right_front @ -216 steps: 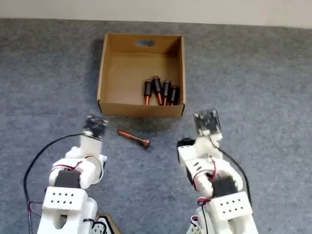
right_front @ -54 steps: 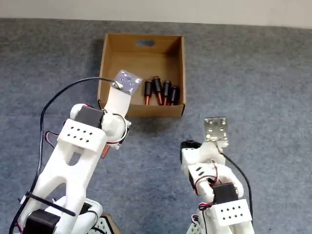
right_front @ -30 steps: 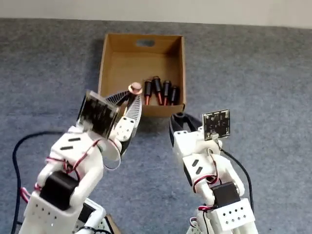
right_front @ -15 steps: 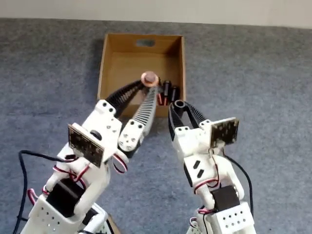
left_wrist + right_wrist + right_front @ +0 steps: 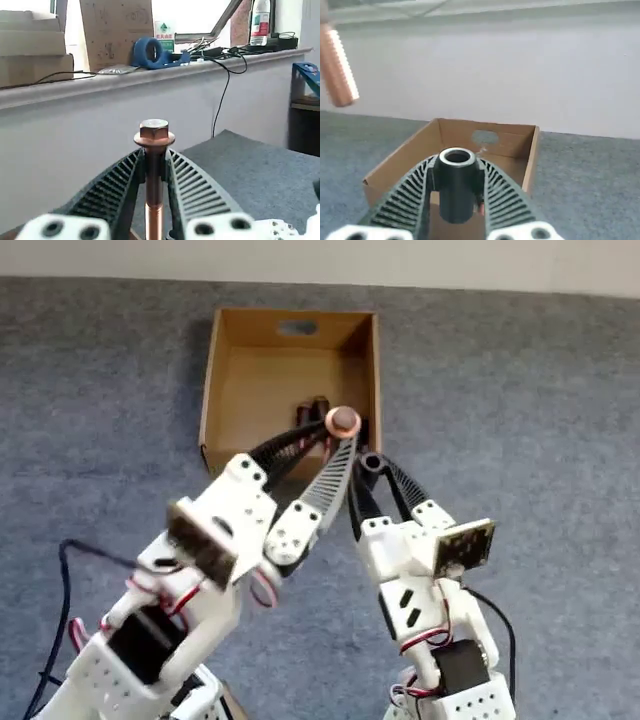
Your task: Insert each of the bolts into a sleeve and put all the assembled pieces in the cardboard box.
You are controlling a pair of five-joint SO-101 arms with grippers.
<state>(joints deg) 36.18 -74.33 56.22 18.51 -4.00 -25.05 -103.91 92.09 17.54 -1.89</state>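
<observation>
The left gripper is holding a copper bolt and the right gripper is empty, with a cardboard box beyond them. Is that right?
Not quite. The right gripper isn't empty: it is shut on a black sleeve, as the right wrist view shows. The left gripper does hold the copper bolt, and the cardboard box lies beyond them.

Copper bolt, black sleeve, brown cardboard box, grey carpet
</observation>
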